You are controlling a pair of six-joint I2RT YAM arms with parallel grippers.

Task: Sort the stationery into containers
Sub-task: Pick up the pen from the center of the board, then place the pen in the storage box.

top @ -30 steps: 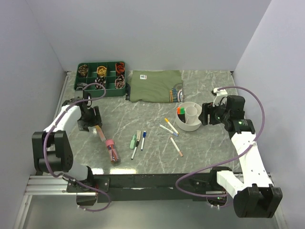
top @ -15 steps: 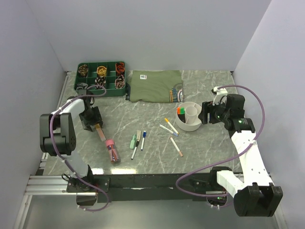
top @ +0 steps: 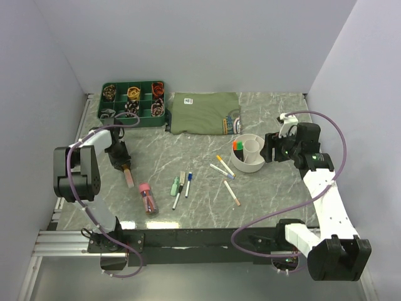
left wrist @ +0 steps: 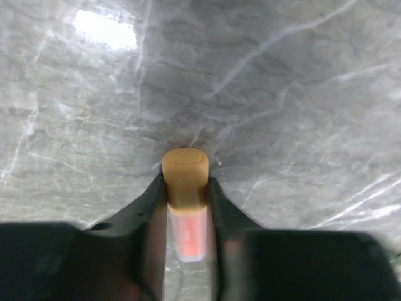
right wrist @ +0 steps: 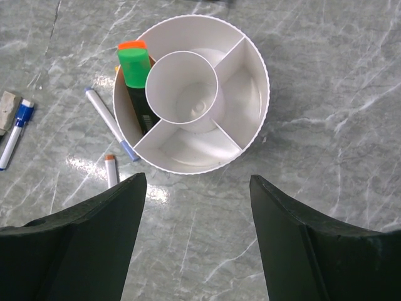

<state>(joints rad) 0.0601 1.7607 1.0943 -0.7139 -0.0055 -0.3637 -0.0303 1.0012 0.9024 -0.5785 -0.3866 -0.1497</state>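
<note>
My left gripper is shut on a pale marker with a tan-orange cap, which lies low over the marble table. My right gripper hangs open just beside the white round organiser. One ring compartment holds a green-capped highlighter and an orange one. Loose on the table lie a clear pink-capped tube, a green marker, a blue-capped pen and several white pens, one of them orange-tipped.
A green compartment tray holding small items stands at the back left. A folded olive-green cloth lies beside it. Grey walls close in both sides. The table's dark front edge runs just behind the arm bases.
My left gripper's jaws have closed onto the tan-capped marker, and the left gripper has lowered a little. The right arm has stayed put.
</note>
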